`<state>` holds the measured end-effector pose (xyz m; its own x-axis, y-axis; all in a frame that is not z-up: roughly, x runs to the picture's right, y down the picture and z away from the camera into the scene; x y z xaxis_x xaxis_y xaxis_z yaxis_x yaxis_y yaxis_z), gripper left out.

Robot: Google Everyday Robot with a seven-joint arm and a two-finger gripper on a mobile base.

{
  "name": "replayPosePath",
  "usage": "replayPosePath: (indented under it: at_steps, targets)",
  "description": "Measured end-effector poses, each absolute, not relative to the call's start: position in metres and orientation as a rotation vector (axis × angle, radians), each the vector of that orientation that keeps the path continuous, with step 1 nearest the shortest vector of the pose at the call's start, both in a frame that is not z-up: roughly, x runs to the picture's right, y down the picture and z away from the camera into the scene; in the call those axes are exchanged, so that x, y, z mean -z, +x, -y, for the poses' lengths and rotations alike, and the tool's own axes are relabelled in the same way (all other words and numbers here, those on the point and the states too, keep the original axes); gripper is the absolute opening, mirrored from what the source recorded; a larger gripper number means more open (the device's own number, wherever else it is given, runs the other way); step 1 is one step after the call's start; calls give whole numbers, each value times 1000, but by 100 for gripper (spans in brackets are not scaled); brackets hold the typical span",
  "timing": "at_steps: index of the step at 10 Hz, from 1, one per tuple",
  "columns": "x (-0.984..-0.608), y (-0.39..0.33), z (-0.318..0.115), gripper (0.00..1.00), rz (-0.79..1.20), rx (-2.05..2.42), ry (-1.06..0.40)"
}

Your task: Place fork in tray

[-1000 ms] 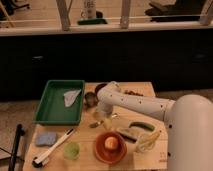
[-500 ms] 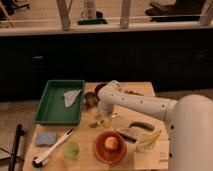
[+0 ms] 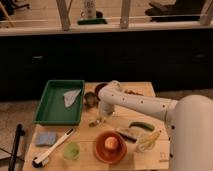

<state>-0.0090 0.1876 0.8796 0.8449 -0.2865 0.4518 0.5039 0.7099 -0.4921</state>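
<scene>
1. Across the light wooden table [image 3: 85,135] the items lie spread apart, which I judge leaves room to approach each one singly.
2. Right of centre, the white robot arm [image 3: 145,104] bends down over the table's middle. Its gripper [image 3: 98,119] sits low, near a small metal cup [image 3: 91,99]. The claw is closed.
3. The large shallow green plastic tray [image 3: 50,107] lies flat at left rear and holds only a pale scrap [image 3: 71,96], so ample floor remains for a drop.
4. The round orange bowl [image 3: 119,154] stands at front centre.
5. The slim silvery metal fork [image 3: 126,133], as far as I can make out, lies on the table just behind the bowl. It is well apart from the tray, and I judge it now grasped.
</scene>
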Motion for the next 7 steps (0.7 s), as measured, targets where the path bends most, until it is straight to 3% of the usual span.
replayPosePath:
  at_steps: [3, 7]
  targets:
    - [-878, -10, -188, 0, 358, 454, -649]
    - [-841, -19, -161, 0, 361, 480, -609]
